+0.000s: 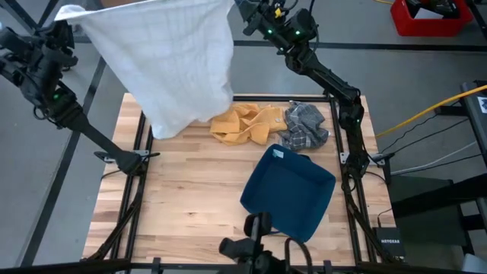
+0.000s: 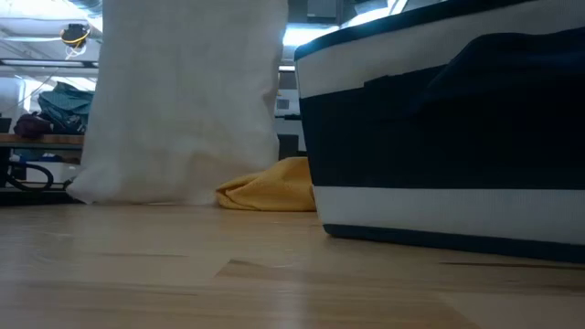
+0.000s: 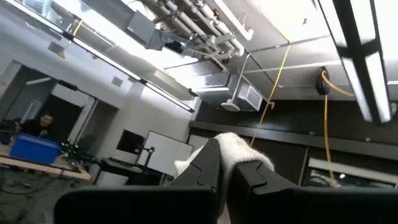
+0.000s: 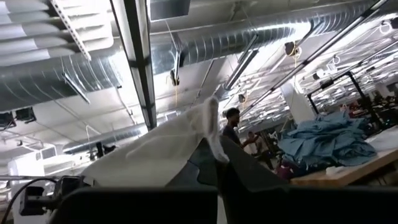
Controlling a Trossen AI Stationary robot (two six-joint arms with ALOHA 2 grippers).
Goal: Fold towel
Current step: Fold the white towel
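A white towel point(image 1: 171, 61) is held aloft over the table's point(image 1: 183, 221) 11 o'clock area, its upper edge cut off by the frame. One corner is pinched in the closed left gripper point(image 3: 225, 167), another in the closed right gripper point(image 4: 217, 155). Its bottom hem touches the wood. A yellow cloth point(image 1: 243, 123) is partly hidden behind it.

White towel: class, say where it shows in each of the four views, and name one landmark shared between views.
High: white towel hangs top left.
Low: left half.
Left wrist: corner pinched between fingers.
Right wrist: stretched from centre toward lower left.
Landmark: yellow cloth, beside the towel's bottom edge in high and low.
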